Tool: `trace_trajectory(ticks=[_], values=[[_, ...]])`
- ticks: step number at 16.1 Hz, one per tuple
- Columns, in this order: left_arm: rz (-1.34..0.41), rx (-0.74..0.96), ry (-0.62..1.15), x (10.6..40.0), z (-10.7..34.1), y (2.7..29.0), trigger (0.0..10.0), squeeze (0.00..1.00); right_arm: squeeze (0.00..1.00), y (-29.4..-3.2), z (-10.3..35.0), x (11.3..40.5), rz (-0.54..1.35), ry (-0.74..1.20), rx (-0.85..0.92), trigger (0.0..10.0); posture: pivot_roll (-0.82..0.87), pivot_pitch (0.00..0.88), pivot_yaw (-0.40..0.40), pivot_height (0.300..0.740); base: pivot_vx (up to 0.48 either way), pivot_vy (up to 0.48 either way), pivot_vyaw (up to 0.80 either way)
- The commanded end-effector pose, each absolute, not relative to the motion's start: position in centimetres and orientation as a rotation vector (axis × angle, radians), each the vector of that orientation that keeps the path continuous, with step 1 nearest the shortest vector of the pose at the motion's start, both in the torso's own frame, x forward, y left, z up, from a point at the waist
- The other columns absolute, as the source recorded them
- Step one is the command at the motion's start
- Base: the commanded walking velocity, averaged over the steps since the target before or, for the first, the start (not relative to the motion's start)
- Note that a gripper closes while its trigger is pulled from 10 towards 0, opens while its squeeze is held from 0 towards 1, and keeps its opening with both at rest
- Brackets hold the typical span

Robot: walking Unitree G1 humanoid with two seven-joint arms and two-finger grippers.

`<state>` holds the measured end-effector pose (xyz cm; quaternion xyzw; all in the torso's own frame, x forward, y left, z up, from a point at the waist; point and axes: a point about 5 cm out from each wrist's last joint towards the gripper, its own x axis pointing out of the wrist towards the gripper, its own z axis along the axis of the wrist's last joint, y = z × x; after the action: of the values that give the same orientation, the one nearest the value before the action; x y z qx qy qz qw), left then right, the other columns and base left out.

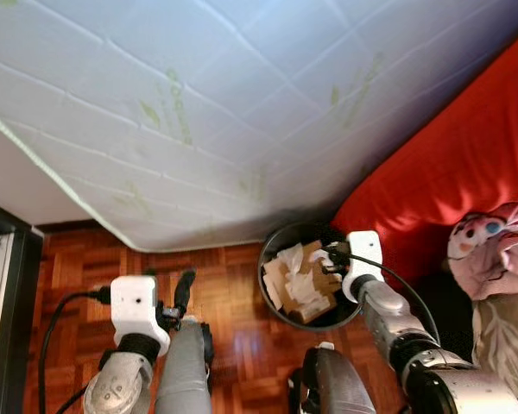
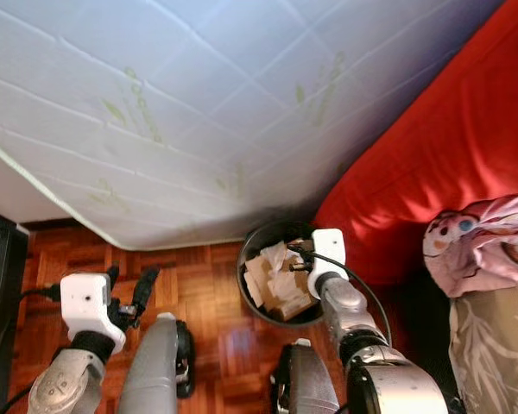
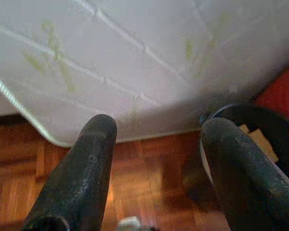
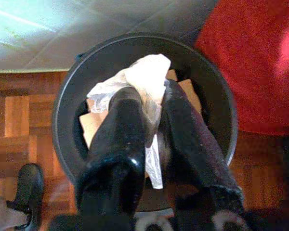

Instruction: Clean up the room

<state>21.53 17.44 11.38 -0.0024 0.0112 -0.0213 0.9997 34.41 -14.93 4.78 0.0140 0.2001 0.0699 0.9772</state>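
Over the bin beside the mattress, the right tool clamps a white wrapper, poised for dropping; the left tool hangs apart, idle above the floor.

Reddish wood parquet floor beneath me, black round bin standing on it full of cardboard and crumpled paper, white quilted mattress resting its edge on the floor just behind the bin, red bedding beside it, my feet on the parquet.
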Motion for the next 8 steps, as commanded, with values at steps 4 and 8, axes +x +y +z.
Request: trace_trajectory(ticks=[4, 8], values=[[-0.042, -0.020, 0.075, 20.65, 11.08, 17.08, 10.0, 0.00, 1.00, -15.25, 2.61, 32.79, 0.162, 0.501, 0.004, 10.0, 0.18, 0.470, -0.085, 0.655, 0.000, 0.000, 0.00], [-0.039, -0.018, 0.084, 20.88, 11.01, 17.17, 10.0, 0.00, 1.00, -14.99, 2.67, 32.85, 0.177, 0.501, -0.002, 10.0, 0.18, 0.459, -0.085, 0.655, 0.000, 0.000, 0.00]])
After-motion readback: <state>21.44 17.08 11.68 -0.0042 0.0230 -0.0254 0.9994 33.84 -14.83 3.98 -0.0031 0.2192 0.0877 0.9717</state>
